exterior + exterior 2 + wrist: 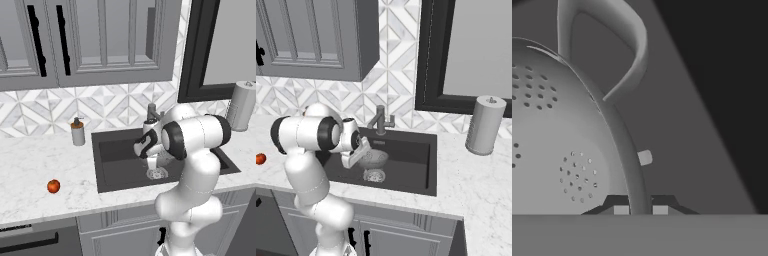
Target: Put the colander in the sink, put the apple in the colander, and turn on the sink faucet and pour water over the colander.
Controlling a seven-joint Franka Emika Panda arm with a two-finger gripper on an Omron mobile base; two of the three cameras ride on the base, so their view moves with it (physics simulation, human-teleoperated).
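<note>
The grey perforated colander (376,158) hangs inside the dark sink (412,167), just above the round silver drain (374,175). My gripper (637,210) is shut on its rim, below one loop handle (628,47). From the base the gripper (149,153) sits low in the basin in front of the sink faucet (152,115), which also shows from the right (380,120). The red-orange apple (53,186) lies on the counter well left of the sink, also seen at the left edge (260,159). No water shows at the spout.
A brown-topped soap dispenser (77,131) stands at the sink's back left corner. A paper towel roll (485,125) stands on the counter to the right. Upper cabinets hang over the left counter, and a dark-framed window sits behind the sink's right side.
</note>
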